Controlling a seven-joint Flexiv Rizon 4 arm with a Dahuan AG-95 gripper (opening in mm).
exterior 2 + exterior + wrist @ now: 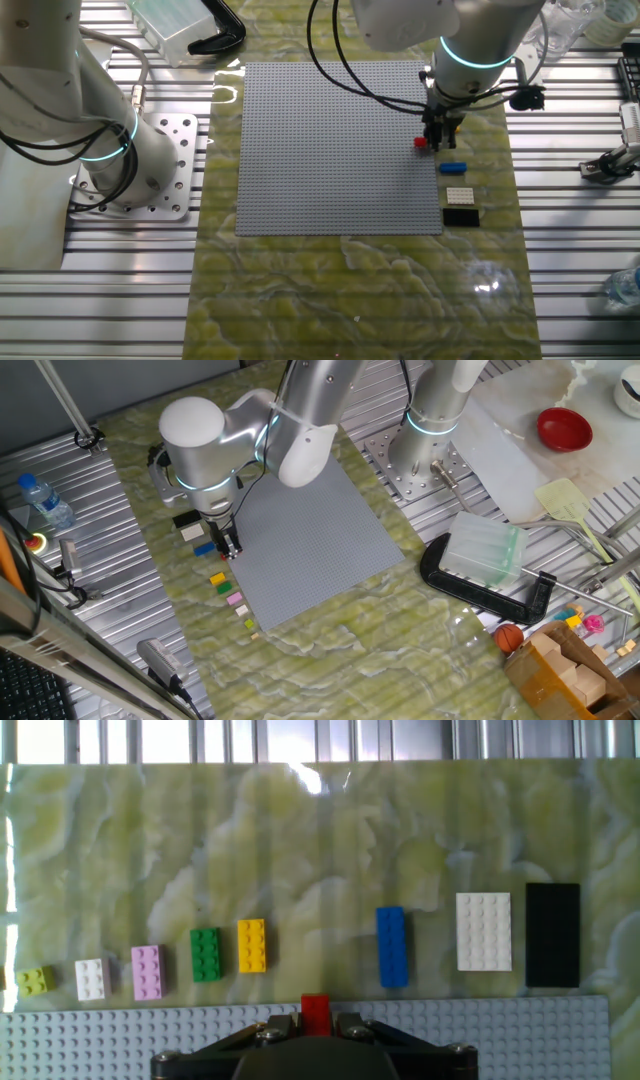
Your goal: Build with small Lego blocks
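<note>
your gripper (317, 1020) pinches the red brick (317, 1009) between its fingers, long axis pointing away, right above the baseplate (520, 1030) edge nearest the row.

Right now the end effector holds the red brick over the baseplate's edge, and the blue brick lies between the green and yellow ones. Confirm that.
Not quite: the hand view shows the blue brick between the yellow brick and the white brick. The end effector does hold the red brick over the baseplate edge.

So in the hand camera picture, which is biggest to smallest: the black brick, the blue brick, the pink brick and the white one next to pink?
1. black brick
2. blue brick
3. pink brick
4. small white brick
</note>
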